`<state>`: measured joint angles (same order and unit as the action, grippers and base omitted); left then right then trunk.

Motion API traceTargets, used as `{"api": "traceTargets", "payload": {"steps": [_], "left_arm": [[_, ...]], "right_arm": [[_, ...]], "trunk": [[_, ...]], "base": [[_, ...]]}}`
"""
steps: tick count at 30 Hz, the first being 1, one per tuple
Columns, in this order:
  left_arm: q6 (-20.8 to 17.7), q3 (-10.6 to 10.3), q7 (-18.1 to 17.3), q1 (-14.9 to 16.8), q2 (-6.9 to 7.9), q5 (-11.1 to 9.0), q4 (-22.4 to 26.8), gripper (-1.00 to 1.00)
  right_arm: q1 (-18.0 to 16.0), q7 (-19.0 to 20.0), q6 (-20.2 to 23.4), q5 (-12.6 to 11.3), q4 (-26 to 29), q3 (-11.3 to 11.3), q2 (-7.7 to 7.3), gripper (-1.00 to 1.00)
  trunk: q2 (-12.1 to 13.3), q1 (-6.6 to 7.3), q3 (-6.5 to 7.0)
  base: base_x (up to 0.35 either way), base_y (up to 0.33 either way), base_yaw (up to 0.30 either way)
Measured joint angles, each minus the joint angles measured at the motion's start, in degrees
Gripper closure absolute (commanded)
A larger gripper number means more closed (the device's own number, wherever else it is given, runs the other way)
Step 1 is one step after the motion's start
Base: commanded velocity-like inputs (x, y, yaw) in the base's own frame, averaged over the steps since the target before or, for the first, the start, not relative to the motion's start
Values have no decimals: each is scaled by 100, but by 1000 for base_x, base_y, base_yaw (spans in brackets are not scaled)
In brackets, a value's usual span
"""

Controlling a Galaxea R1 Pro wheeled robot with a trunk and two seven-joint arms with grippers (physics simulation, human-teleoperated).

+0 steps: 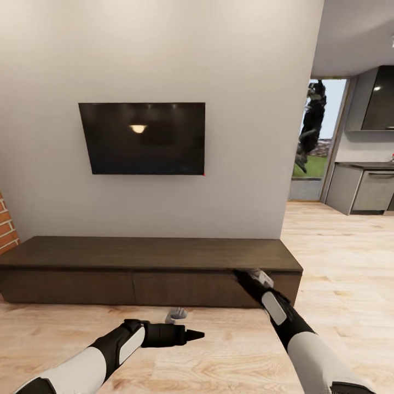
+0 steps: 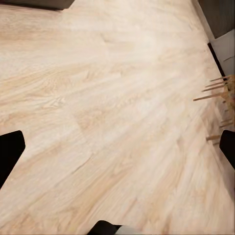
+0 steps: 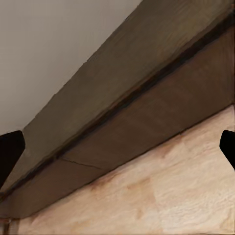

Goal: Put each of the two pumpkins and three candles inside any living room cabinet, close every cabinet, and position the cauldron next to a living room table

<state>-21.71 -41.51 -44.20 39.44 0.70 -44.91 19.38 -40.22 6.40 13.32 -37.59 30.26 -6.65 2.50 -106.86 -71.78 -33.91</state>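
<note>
right gripper [image 1: 253, 273]: jaws spread, nothing held, at the drawer front, lower right of frame
left gripper [image 1: 189, 334]: wrist view shows tips apart, empty, over floor [image 2: 112, 122]
cabinet [image 1: 148, 268]: across the lower middle, fronts look closed
progress: guessing early, right drawer about to be opened

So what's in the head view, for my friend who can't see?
A long, low dark cabinet stands shut against a wall under a black TV. The right gripper reaches its front; the left gripper hovers over the floor.
</note>
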Motion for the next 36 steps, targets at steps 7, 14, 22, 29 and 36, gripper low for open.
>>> {"api": "traceTargets", "payload": {"steps": [7, 14, 22, 29, 36], "left_arm": [[6, 3, -9, -1, 4, -1, -1, -100], [7, 3, -18, -2, 10, -2, 10, -100], [3, 3, -24, -2, 12, -3, 14, -100], [3, 3, -80, -2, 14, -3, 19, -100], [42, 4, -846, -3, 116, 22, 17, -100]], "right_arm": [[4, 267, 803, -776, -866, -1799, -518, -100], [4, 394, 989, -909, -1150, -2126, -670, -100], [3, 401, 1001, -917, -1165, -2144, -679, -100], [2, 405, 1004, -1027, -1222, -2152, -697, -100], [3, 414, 1010, -1493, -1488, -2149, -868, -100]], "trunk": [[0, 0, 0], [0, 1, 0], [0, 1, 0], [0, 1, 0], [0, 3, 0]], "base": [[2, 0, 0], [31, 0, 0], [38, 0, 0], [96, 0, 0], [290, 0, 0]]}}
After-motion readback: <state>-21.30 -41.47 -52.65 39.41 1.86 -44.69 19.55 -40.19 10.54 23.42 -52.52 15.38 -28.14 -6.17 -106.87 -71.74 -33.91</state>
